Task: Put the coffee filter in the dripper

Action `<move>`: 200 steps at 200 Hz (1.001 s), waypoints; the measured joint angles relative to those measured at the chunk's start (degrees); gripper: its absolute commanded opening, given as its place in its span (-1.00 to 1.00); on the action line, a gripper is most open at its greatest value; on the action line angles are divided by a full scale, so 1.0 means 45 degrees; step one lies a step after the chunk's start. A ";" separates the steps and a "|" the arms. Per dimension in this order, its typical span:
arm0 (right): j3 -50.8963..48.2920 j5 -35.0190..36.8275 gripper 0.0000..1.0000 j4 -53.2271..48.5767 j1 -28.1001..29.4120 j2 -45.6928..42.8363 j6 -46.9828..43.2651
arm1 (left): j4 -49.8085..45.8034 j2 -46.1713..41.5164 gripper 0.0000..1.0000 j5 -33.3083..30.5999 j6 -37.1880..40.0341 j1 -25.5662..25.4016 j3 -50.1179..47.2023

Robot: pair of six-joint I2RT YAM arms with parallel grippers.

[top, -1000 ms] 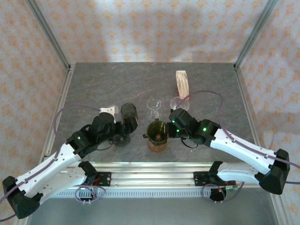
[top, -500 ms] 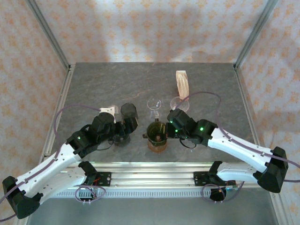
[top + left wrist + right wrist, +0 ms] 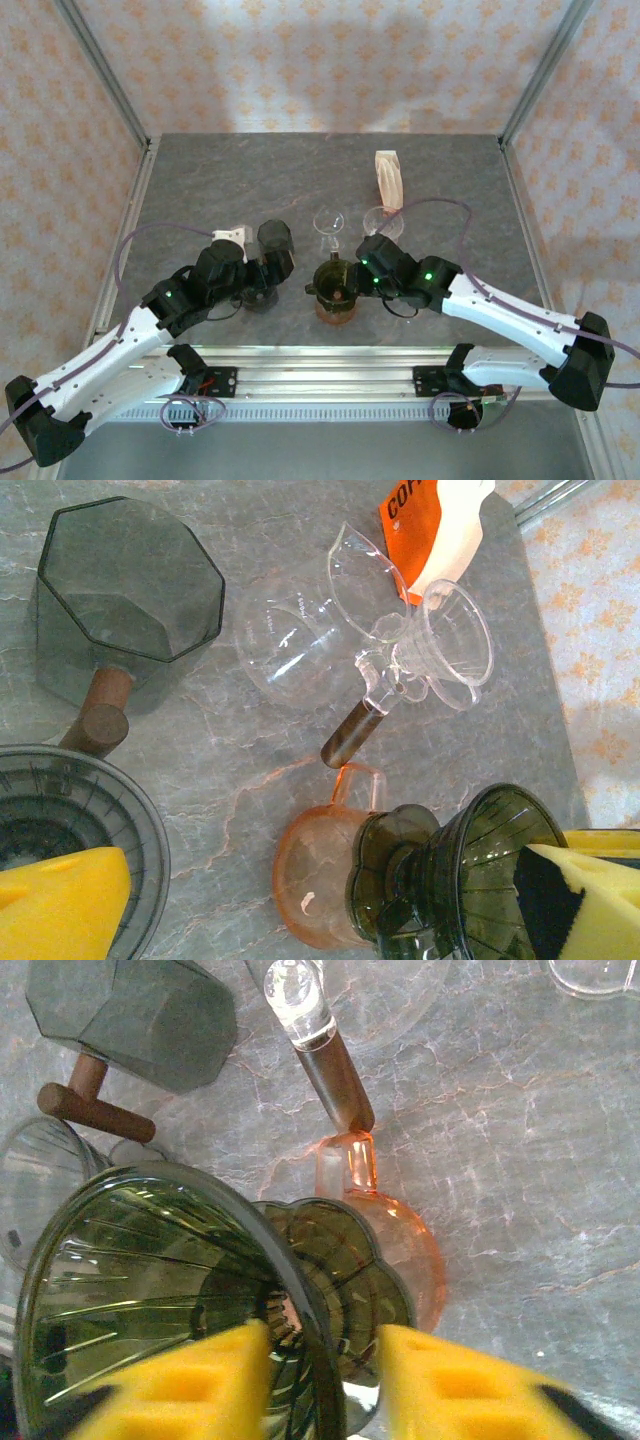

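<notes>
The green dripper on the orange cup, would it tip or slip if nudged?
Likely top-heavy: the dripper flares wide above a narrow foot on the orange cup, so a push could tip it. It looks like smooth ribbed glass, probably stiff, slippery and breakable.

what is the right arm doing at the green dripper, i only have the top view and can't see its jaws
observer: In the right wrist view the right arm's jaws stand apart astride the dripper rim, one finger inside, the other outside.
operator: any filter in it yet
observer: No, its ribbed inside is bare.
operator: where's the filter pack then
observer: The left wrist view shows an orange-and-white pack lettered "COFF" next to the clear glass dripper.
</notes>
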 measured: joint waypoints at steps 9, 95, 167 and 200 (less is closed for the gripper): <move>-0.0019 0.0010 0.12 0.0029 0.0000 0.0000 0.0019 | 0.0005 0.0000 0.99 0.0000 0.0000 0.0000 0.0000; 0.0835 0.2011 0.14 -0.0753 -0.0369 -0.1341 -0.0544 | 0.0194 0.0141 0.99 0.0005 0.0000 0.0000 -0.0010; 0.3453 0.2249 -0.28 -0.0607 -0.4804 0.1438 -0.2875 | 0.0296 0.0695 0.99 0.0010 0.0005 0.0000 -0.0010; 0.5076 0.2273 -0.44 -0.0194 -0.6120 0.4289 -0.3905 | 0.0301 0.0855 0.99 0.0049 0.0117 0.0000 -0.0010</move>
